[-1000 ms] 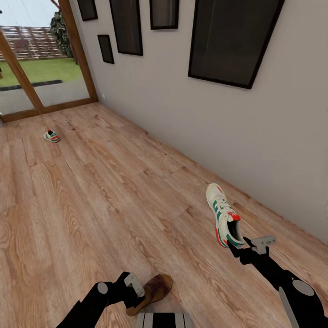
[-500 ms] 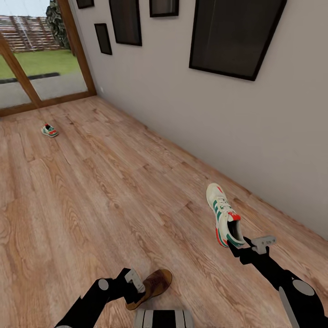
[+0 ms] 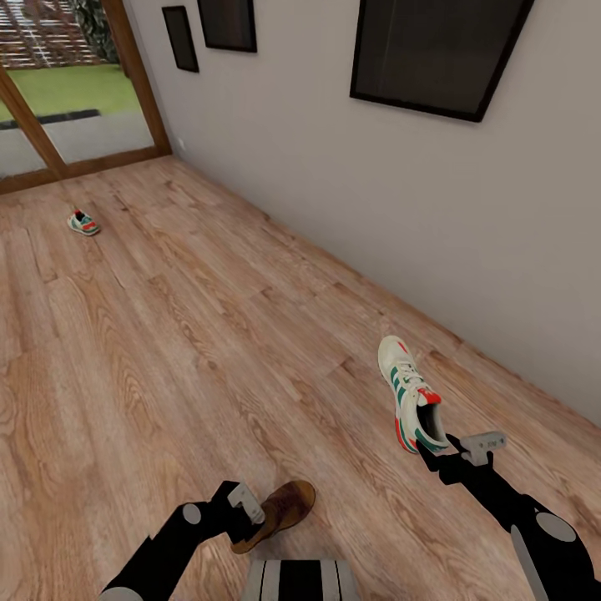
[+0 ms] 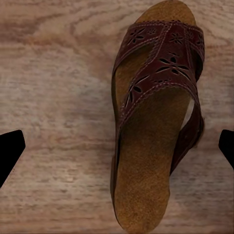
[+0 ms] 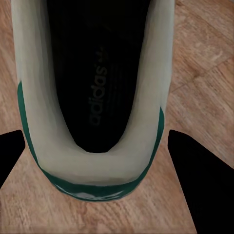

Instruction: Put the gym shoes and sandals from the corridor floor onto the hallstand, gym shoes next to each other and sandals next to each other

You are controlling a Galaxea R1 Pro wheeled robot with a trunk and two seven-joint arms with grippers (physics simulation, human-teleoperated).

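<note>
Down by my base, left gripper (image 3: 250,516) is open over a sandal (image 3: 280,514), right gripper (image 3: 451,449) pinches a gym shoe's (image 3: 407,393) heel; I'd drive smoothly to avoid slips.

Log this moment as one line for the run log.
right gripper: shut on gym shoe heel | left gripper: open over sandal | second gym shoe: on corridor floor | hallstand: not seen

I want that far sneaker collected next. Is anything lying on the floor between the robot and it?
Nothing visible does. The far sneaker lies alone near the glass door, and the wooden floor between it and the robot is bare planks. The other sneaker and a sandal sit at the right gripper and left gripper.
</note>
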